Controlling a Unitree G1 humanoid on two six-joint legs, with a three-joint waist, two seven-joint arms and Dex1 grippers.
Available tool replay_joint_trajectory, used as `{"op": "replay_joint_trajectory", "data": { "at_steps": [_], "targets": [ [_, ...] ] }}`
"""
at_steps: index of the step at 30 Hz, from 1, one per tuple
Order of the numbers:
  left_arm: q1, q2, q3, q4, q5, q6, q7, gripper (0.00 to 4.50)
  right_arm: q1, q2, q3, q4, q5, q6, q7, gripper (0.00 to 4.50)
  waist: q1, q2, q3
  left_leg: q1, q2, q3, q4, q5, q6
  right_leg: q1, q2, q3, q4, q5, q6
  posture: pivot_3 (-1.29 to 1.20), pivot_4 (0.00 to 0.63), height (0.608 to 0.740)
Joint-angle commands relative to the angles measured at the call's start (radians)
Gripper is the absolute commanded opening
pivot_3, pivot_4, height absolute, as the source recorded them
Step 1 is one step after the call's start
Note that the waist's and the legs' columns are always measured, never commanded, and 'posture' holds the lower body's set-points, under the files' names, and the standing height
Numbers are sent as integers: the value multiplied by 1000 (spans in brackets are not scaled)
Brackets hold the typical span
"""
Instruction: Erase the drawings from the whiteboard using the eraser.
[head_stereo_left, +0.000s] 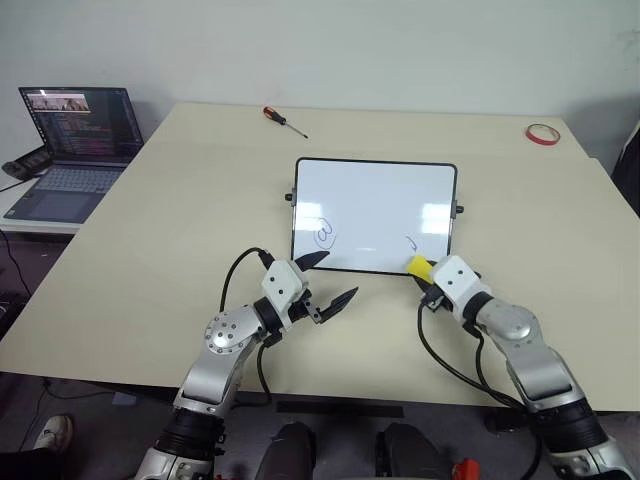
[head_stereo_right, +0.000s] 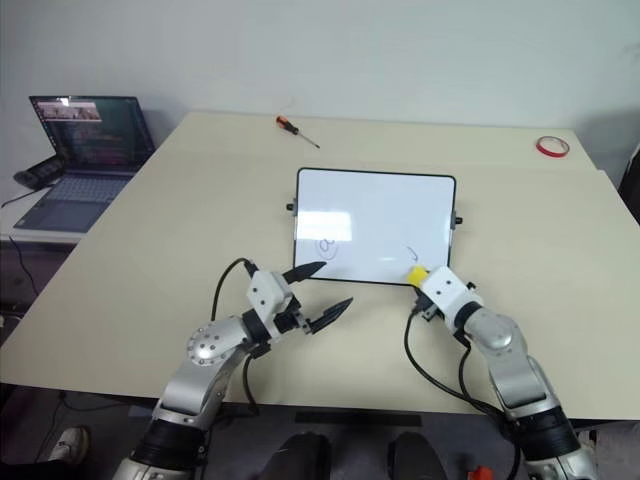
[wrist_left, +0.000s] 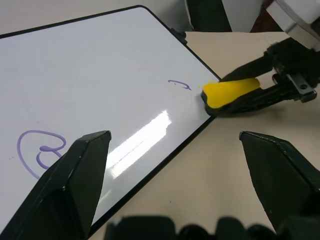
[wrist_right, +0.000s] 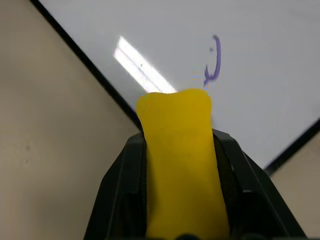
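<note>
Wiping step | right gripper (wrist_right: 177, 165) clamped on eraser (head_stereo_left: 419, 266) at whiteboard (head_stereo_left: 375, 205) edge | left gripper (head_stereo_left: 330, 280) apart | next: sweep over small mark (wrist_right: 214, 65)

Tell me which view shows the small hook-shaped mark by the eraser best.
Right wrist view: the hook mark sits large just past the eraser, which the right gripper holds. Left wrist view shows it smaller; both eye views, a tiny speck.

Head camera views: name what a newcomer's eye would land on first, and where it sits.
The yellow eraser stands out, pinched in the right gripper at the near right corner of the whiteboard in mid-table. Next, the circled blue squiggle near the board's left edge, just beyond the open left gripper, and a small blue mark by the eraser.
</note>
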Motion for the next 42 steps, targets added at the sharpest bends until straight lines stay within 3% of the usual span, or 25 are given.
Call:
{"op": "replay_joint_trajectory", "data": {
  "at_steps": [1,12,20,36,42],
  "targets": [
    [-15,-7,-7,-35,-9,-9,-7,4500,21,-15,-43,-2,-5,56,-17,1331,0,0,0,1,0,0,0,0,0,1,0,0,0,0,0,0,150,740],
    [-38,-7,-9,-22,-7,-5,-25,4500,-169,117,-18,73,36,-169,-58,1331,-9,0,2,1,1,2,-2,0,0,-1,1,0,0,0,0,0,150,740],
    [-16,-5,-9,-52,-4,3,-12,4500,-250,98,63,239,-91,-107,-74,1331,-3,0,2,-6,0,1,-1,0,0,-7,0,1,0,0,0,0,150,740],
    [-32,-18,-27,-45,-12,14,-29,4500,-4,-53,-37,58,-88,6,-47,1331,23,-1,1,1,-1,-2,0,0,0,2,-2,-2,-1,0,0,0,150,740],
    [-41,-25,-25,-35,-8,14,-25,4500,59,-59,-62,3,-76,28,-50,1331,20,-1,1,1,-1,-1,0,0,0,2,-2,-2,-1,0,1,0,150,740]
  ]
}}
